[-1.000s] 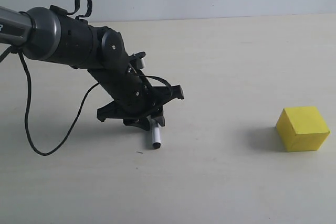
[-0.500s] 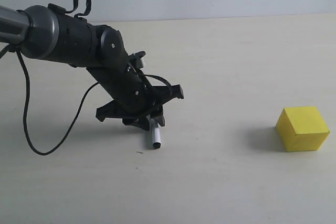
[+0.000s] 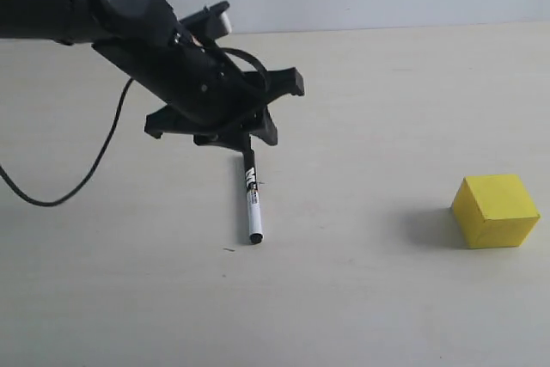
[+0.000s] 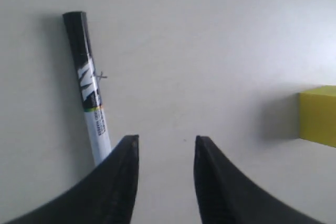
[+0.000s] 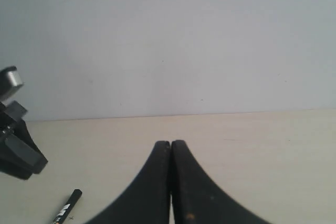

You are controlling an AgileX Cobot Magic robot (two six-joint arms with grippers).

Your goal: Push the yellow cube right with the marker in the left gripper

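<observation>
The marker point(image 3: 251, 199) lies flat on the table, white barrel with black ends, free of any grip. Above its far end hovers my left gripper point(image 3: 236, 138), raised off the table. In the left wrist view that gripper point(image 4: 165, 139) is open with only bare table between its fingers; the marker point(image 4: 89, 95) lies outside one finger. The yellow cube point(image 3: 496, 211) sits far to the right of the marker, and its edge point(image 4: 318, 115) shows in the left wrist view. My right gripper point(image 5: 171, 142) is shut on nothing; it is out of the exterior view.
A black cable point(image 3: 94, 169) hangs from the left arm in a loop above the beige table point(image 3: 361, 298). A pale wall runs behind the table's far edge. The right wrist view catches the marker's tip point(image 5: 67, 208) and part of the left gripper point(image 5: 16, 148).
The left gripper has risen up and away from the table. The marker stayed lying where it was, now uncovered along its whole length. The cube has not moved.
</observation>
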